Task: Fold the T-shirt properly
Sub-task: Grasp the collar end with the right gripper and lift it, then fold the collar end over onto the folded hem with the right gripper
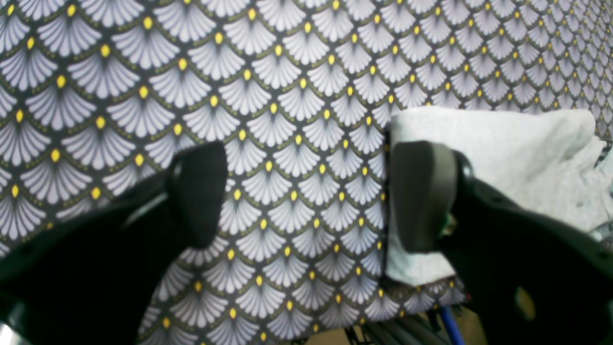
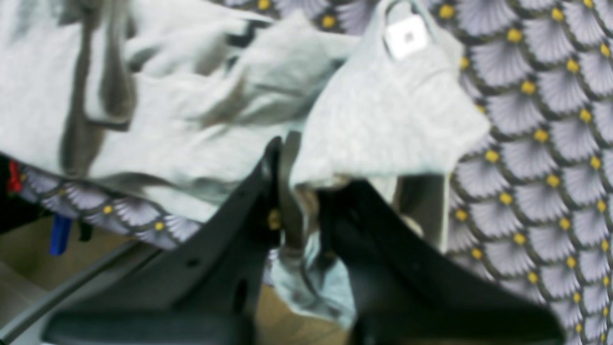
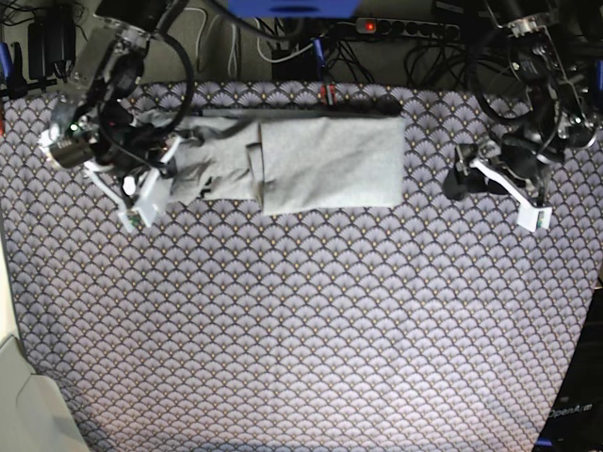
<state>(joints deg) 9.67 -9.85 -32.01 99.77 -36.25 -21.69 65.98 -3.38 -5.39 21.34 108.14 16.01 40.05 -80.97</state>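
- Currently, the right gripper (image 2: 306,191) is pinching the light grey cotton T-shirt (image 3: 330,160) at its rumpled end, jaws clamped, probably for folding.
- The left gripper (image 1: 306,191) is hovering beside it, jaws spread wide, empty.

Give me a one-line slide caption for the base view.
Right gripper pinches the half-folded grey T-shirt; left gripper open.

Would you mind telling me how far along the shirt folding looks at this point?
Partly done. The T-shirt already lies as a flat band along the far edge of the tablecloth. In hand: the right gripper is shut on its bunched end. The left gripper waits open, off the cloth. Left: folding that end over.
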